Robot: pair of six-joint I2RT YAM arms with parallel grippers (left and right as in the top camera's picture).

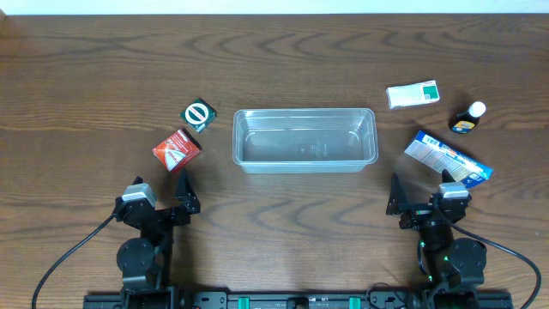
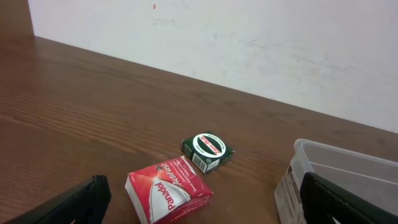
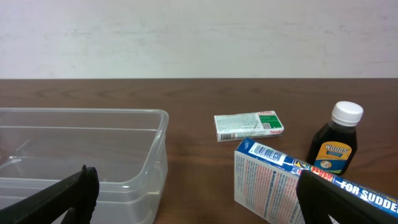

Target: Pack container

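The clear plastic container (image 1: 304,139) stands empty at the table's middle; it also shows in the left wrist view (image 2: 339,180) and the right wrist view (image 3: 81,155). Left of it lie a red Panadol box (image 1: 177,148) (image 2: 166,189) and a small green box (image 1: 199,115) (image 2: 208,150). Right of it lie a white-and-green box (image 1: 413,94) (image 3: 249,126), a dark bottle with a white cap (image 1: 468,118) (image 3: 336,142) and a blue-and-white box (image 1: 448,157) (image 3: 273,180). My left gripper (image 1: 182,196) (image 2: 202,208) and right gripper (image 1: 399,203) (image 3: 196,199) are open and empty near the front edge.
A white wall (image 2: 249,37) runs along the table's far edge. Cables trail from both grippers toward the front edge.
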